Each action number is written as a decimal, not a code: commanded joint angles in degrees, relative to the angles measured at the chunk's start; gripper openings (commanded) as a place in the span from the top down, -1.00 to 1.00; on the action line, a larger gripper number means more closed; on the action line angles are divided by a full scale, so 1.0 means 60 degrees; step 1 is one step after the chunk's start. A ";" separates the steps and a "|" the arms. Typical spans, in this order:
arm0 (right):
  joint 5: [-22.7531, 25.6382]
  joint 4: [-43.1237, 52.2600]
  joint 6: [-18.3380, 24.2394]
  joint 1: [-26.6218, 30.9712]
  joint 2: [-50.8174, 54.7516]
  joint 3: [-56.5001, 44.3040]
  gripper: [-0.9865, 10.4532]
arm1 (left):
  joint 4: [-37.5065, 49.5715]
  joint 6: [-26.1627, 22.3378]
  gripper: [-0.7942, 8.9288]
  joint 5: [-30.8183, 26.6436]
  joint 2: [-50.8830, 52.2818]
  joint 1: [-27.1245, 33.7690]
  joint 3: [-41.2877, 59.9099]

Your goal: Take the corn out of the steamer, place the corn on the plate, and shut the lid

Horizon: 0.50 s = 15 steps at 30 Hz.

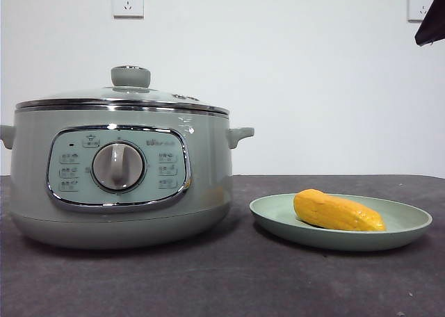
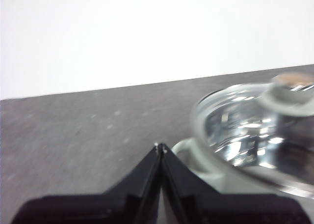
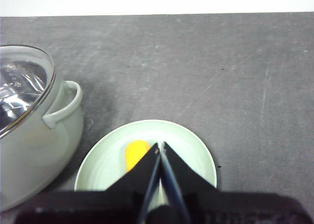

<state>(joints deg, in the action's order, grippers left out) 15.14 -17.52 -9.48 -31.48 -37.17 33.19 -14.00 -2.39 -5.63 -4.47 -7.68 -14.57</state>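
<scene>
The sage-green steamer (image 1: 118, 185) stands at the left with the glass lid (image 1: 125, 98) sitting closed on it, its green knob (image 1: 131, 76) on top. The yellow-orange corn (image 1: 337, 211) lies on the pale green plate (image 1: 410, 223) at the right. My right gripper (image 3: 160, 146) is shut and empty, held high above the plate and the corn (image 3: 135, 153); it shows as a black tip (image 1: 432, 21) at the top right corner. My left gripper (image 2: 160, 147) is shut and empty, above the table beside the steamer's side handle (image 2: 184, 148) and lid (image 2: 255, 130).
The dark grey table (image 1: 229, 282) runs under everything. A white wall with two sockets (image 1: 128, 1) stands behind. The steamer's handle (image 3: 64, 108) is close to the plate (image 3: 196, 153).
</scene>
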 commanded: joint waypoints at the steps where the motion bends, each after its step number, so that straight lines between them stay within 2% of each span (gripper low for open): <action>1: 0.0033 0.0055 -0.0091 0.0004 0.0011 -0.0062 0.82 | 0.0572 -0.0069 0.84 0.0007 0.0284 0.0382 0.0943; 9: 0.0033 0.0055 -0.0091 0.0004 0.0011 -0.0062 0.82 | 0.0678 0.0215 0.84 0.0040 0.0721 0.0780 0.2193; 15: 0.0033 0.0051 -0.0091 0.0004 0.0011 -0.0062 0.82 | 0.0605 0.0765 0.84 0.0565 0.0729 0.0856 0.2393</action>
<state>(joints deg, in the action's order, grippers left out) 15.16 -17.54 -9.48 -31.48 -37.15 33.19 -10.57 0.05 -2.76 -0.25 -2.72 -1.06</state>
